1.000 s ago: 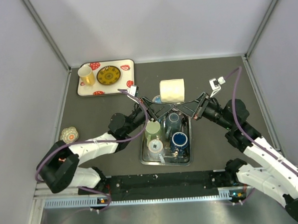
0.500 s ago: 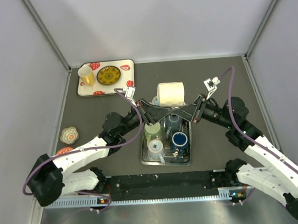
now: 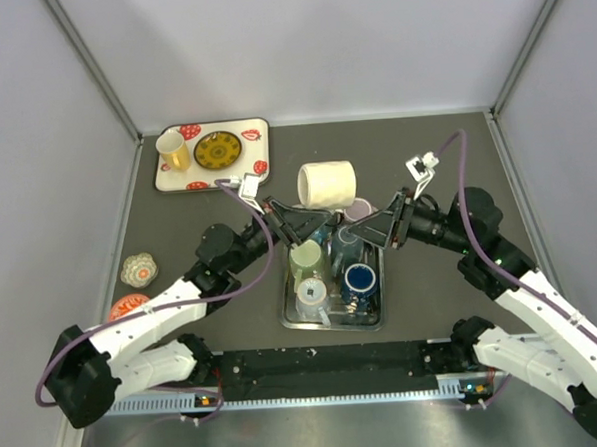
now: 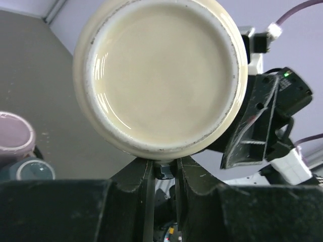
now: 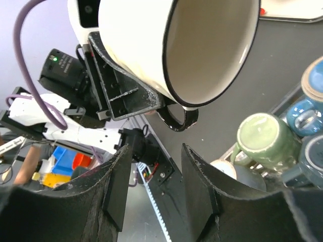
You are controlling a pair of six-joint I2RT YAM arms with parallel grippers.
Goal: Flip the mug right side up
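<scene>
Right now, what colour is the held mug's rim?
Black: a thin rim on the cream mug. Shows best in the right wrist view.

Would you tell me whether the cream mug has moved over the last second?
Yes: the mug has shifted left, toward the tray.

Metal bin [image 3: 334,325] holds green mug [image 3: 306,259]; tray [image 3: 241,172] beyond.

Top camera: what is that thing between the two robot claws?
A cream mug on its side, held aloft by the left gripper, mouth facing the open right gripper; top and wrist views show it.
</scene>
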